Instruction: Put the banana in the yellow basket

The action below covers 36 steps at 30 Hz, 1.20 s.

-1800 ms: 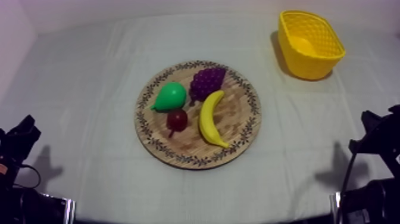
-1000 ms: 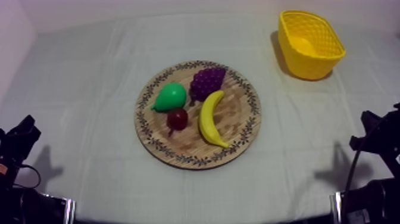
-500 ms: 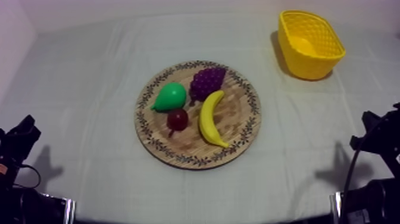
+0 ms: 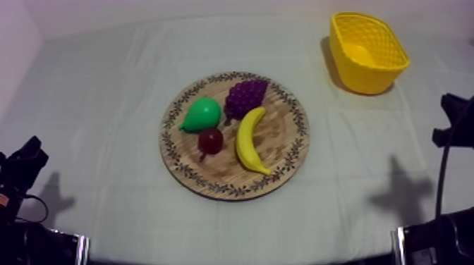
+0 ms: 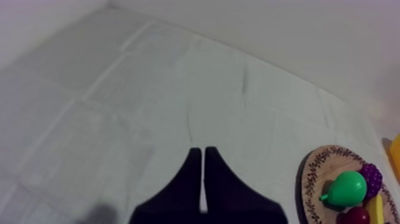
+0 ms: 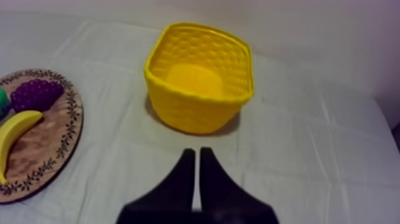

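Right gripper (image 6: 197, 151), pinched narrow, shifted nearer yellow basket (image 6: 196, 111); left gripper (image 5: 202, 149) narrow too; banana (image 4: 247, 141) on wooden board (image 4: 283, 141).

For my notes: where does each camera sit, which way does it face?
Top view: above the table, slanting down on wooden board, banana, yellow basket; left arm, right arm at the edges.
Left wrist view: on left arm, facing cloth beside board; left hand shut.
Right wrist view: on right arm, facing basket; right hand shut.
All show the board.
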Motion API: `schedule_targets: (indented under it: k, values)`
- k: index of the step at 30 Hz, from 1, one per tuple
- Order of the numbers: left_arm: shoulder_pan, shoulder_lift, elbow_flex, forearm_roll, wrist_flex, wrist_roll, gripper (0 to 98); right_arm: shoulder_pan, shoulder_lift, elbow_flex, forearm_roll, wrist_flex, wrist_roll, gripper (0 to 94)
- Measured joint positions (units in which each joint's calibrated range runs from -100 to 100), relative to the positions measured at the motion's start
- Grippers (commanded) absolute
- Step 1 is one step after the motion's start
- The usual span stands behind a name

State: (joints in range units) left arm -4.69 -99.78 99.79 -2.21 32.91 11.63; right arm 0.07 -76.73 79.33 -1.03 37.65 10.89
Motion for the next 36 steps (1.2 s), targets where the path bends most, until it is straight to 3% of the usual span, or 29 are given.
schedule_targets:
  k: [10, 18, 36]
  values:
    - [0.00, 0.00, 0.00, 0.00, 0.00, 0.00, 0.1, -6.58, 15.44, -13.96, 1.03, 0.49, -0.77, 0.6]
    - [0.00, 0.00, 0.00, 0.00, 0.00, 0.00, 0.1, -13.90, 24.98, -21.57, 4.91, -1.72, -2.54, 0.6]
    - [0.00, 0.00, 0.00, 0.00, 0.00, 0.00, 0.1, -34.65, 38.39, -31.51, 9.68, 3.87, -8.19, 0.7]
